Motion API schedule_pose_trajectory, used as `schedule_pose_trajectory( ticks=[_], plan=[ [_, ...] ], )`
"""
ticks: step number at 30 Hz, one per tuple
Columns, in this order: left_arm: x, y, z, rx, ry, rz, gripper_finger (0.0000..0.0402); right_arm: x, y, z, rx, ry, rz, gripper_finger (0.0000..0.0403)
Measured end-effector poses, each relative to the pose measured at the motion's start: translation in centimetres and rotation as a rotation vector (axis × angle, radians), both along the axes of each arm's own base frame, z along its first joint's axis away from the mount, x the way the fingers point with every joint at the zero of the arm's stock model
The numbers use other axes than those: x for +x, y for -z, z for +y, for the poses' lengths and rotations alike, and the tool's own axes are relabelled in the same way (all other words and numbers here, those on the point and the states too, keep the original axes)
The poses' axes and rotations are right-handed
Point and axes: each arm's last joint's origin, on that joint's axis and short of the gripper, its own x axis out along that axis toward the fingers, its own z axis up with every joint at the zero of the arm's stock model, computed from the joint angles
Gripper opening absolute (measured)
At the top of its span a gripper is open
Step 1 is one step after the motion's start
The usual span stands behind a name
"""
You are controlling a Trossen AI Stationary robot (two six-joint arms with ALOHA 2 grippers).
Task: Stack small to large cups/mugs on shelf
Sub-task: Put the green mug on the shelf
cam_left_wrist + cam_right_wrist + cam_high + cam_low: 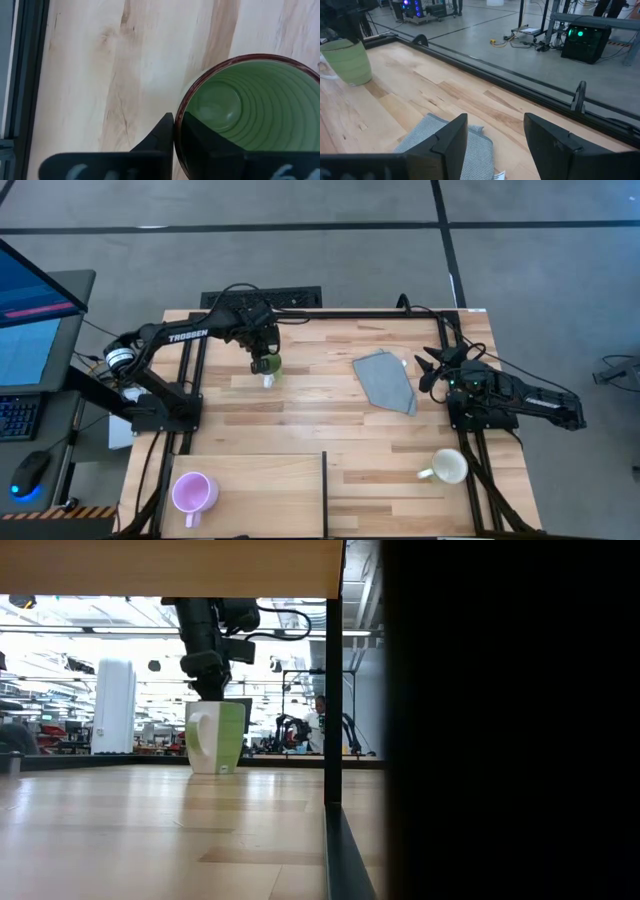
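The green mug (267, 364) stands upright on the striped tabletop at the far left-centre, and my left gripper (262, 348) is shut on it from above; it also shows in the low view (215, 737). The purple mug (193, 492) stands on the pale shelf board (270, 480) at the near left. The cream-white mug (448, 467) stands on the tabletop at the near right. My right gripper (495, 137) is open and empty at the right, well above the tabletop beside the grey cloth. My left gripper holds the green mug by its rim (176, 122), one finger inside the mug (205, 137) and one outside (160, 137). The fingers come from above, pointing down. The mug is upright, and its base (213, 771) looks to be on the tabletop.
The grey folded cloth (447, 150) lies between the two arms at the far centre-right. A dark upright edge (334, 690) marks the shelf board's right end. Bare planks lie between the green mug and the shelf board.
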Motion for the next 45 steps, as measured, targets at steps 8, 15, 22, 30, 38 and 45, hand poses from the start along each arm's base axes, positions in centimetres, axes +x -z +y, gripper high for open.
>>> schedule_pose_trajectory(
  ticks=[8, 15, 22, 30, 38, 45],
  plan=[
    [0.0, 0.0, 0.0, -0.008, -0.012, 0.000, 0.0009, 0.0, 0.0, 0.0, 0.000, 0.000, 0.000, 0.0216],
    [0.0, 0.0, 0.0, -0.010, -0.014, -0.005, 0.0004, 0.0, 0.0, 0.0, 0.000, 0.000, 0.000, 0.0216],
    [0.0, 0.0, -0.1, -0.059, -0.035, -0.027, 0.0002, 0.0, 0.0, 0.0, 0.000, 0.000, 0.000, 0.0216],
    [0.6, -1.5, -0.5, -0.058, 0.005, -0.019, 0.0002, 0.0, 0.0, 0.0, 0.000, 0.000, -0.001, 0.0216],
    [1.2, -5.3, -1.2, -0.055, 0.011, 0.003, 0.0002, 0.0, 0.0, 0.0, 0.001, 0.000, 0.002, 0.0216],
    [1.8, -8.3, -3.8, -0.067, 0.034, 0.060, 0.0002, 0.0, 0.0, 0.0, 0.001, 0.001, 0.002, 0.0216]
  ],
)
